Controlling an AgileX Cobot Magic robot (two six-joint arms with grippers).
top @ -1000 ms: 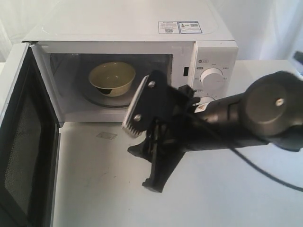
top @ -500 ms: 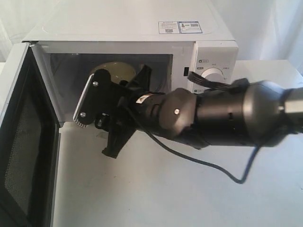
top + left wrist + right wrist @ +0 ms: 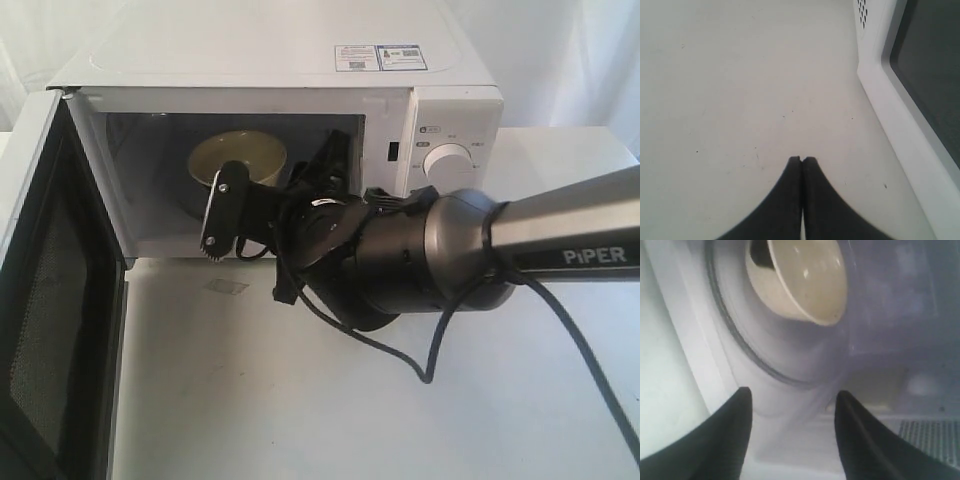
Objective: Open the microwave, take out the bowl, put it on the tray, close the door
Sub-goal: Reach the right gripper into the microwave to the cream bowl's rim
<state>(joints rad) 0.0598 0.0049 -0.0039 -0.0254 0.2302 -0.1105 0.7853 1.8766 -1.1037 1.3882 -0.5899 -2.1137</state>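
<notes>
The white microwave (image 3: 450,110) stands at the back with its door (image 3: 40,300) swung wide open to the left. Inside, the cream bowl (image 3: 240,155) rests on the glass turntable (image 3: 740,350). My right gripper (image 3: 280,190) reaches into the cavity mouth, just in front of the bowl, open and holding nothing. In the right wrist view the bowl (image 3: 805,280) lies ahead of the spread fingertips (image 3: 745,395) of that gripper (image 3: 792,392), apart from them. My left gripper (image 3: 802,159) is shut and empty over the bare tabletop, beside the door's edge (image 3: 905,130). The tray is out of view.
The white tabletop (image 3: 300,400) stretches in front of the microwave. The right arm's black cable (image 3: 430,350) loops down over it. The two knobs (image 3: 450,160) sit just behind the right forearm. The open door blocks the left side.
The right gripper has moved forward from in front of the microwave into the cavity opening, towards the bowl. Bowl and door have not moved.
</notes>
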